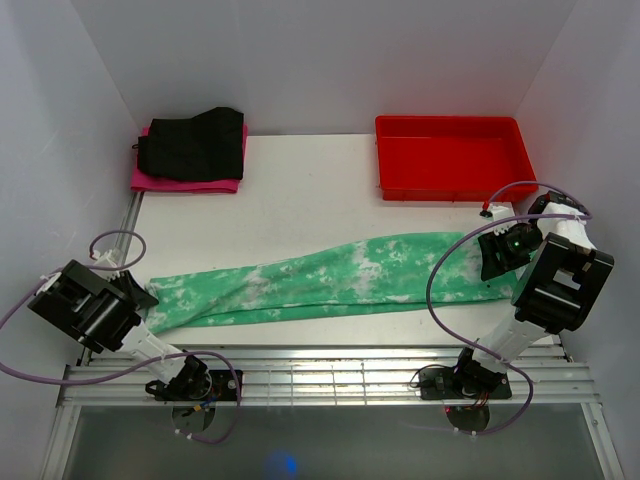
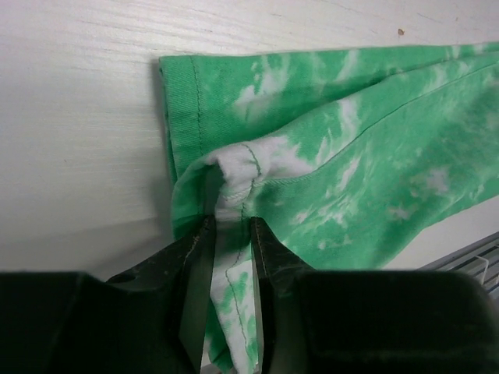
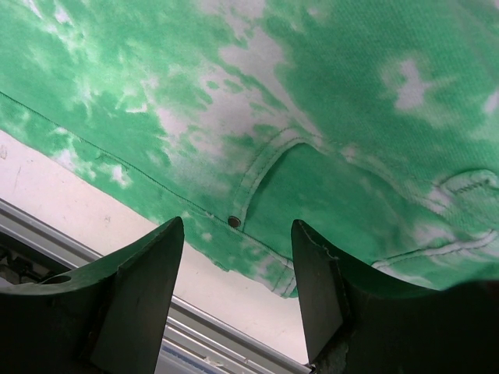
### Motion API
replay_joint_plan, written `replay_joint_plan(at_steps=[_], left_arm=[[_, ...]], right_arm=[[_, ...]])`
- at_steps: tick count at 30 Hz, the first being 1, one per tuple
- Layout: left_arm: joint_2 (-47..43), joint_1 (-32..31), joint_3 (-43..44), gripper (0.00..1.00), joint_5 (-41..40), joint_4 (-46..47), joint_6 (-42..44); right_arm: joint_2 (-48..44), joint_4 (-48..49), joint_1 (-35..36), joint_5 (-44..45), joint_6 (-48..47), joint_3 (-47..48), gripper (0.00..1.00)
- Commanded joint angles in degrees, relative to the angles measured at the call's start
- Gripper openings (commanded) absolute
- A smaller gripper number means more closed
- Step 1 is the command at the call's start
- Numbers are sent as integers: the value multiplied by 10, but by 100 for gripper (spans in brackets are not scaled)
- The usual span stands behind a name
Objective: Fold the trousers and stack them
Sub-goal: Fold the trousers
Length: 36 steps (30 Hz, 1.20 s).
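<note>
The trousers (image 1: 320, 280), bright green with white tie-dye patches, lie stretched left to right across the near half of the white table (image 1: 300, 190). My left gripper (image 1: 140, 295) is at their left end, shut on a pinched fold of a leg hem (image 2: 234, 187). The other leg's hem (image 2: 183, 101) lies flat on the table beyond it. My right gripper (image 1: 497, 262) hovers open over the waist end, jaws wide apart above a pocket with a rivet (image 3: 234, 222) near the trousers' near edge. The right fingers (image 3: 148, 288) hold nothing.
A red bin (image 1: 452, 157) stands at the back right. A folded black garment (image 1: 192, 143) lies on a folded pink one (image 1: 185, 183) at the back left. A metal rail (image 1: 320, 375) runs along the table's near edge. White walls close in both sides.
</note>
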Motion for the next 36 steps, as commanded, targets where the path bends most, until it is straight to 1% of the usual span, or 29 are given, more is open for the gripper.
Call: replay_joint_plan(at_steps=[1, 3, 4, 7, 12, 16, 21, 22, 25, 26, 28, 29, 31, 32, 33, 34, 35, 36], left_arm=[[-21, 8, -1, 34, 30, -28, 21], [-28, 11, 11, 27, 37, -35, 20], [-30, 14, 17, 17, 41, -36, 16], [-31, 25, 53, 1, 51, -37, 4], [-20, 29, 147, 0, 55, -36, -30], [8, 23, 185, 0, 59, -31, -45], [51, 7, 165, 0, 41, -8, -52], [56, 5, 159, 8, 36, -1, -57], [54, 5, 135, 38, 12, 38, -66], [48, 5, 125, 42, 7, 49, -66], [17, 6, 122, 47, 6, 57, -56], [6, 7, 122, 49, 7, 53, -30], [-31, 9, 130, 50, 27, 17, 12], [-41, 9, 137, 51, 28, -4, 70], [-48, 10, 159, 52, 30, -66, 112], [-52, 9, 175, 53, 32, -116, 170], [-53, 9, 189, 53, 26, -164, 229], [-56, 9, 208, 55, 20, -227, 299]], right_arm=[[-9, -10, 3, -6, 1, 20, 63], [-8, -9, 3, -7, 1, 20, 63], [-7, -9, 3, -8, 1, 19, 63], [-8, -8, 3, -9, 0, 18, 63], [-9, 0, 3, -6, -2, 11, 63], [-5, 6, 4, -6, 2, 9, 63], [1, 12, 6, -7, 5, 9, 62], [3, 11, 6, -7, 5, 8, 62], [1, 9, 7, -7, 4, 7, 62], [1, 7, 7, -7, 0, 7, 62], [-3, -2, 6, -7, -9, 7, 62], [-5, -5, 7, -6, -19, 7, 62], [-14, -27, 7, -7, -43, 9, 63], [-18, -38, 7, -10, -75, 9, 64], [-24, -54, 7, -17, -100, 10, 66], [-44, -75, 7, -25, -122, 9, 68], [-55, -77, 7, -27, -154, 2, 71], [-78, -77, 10, -29, -164, -2, 71]])
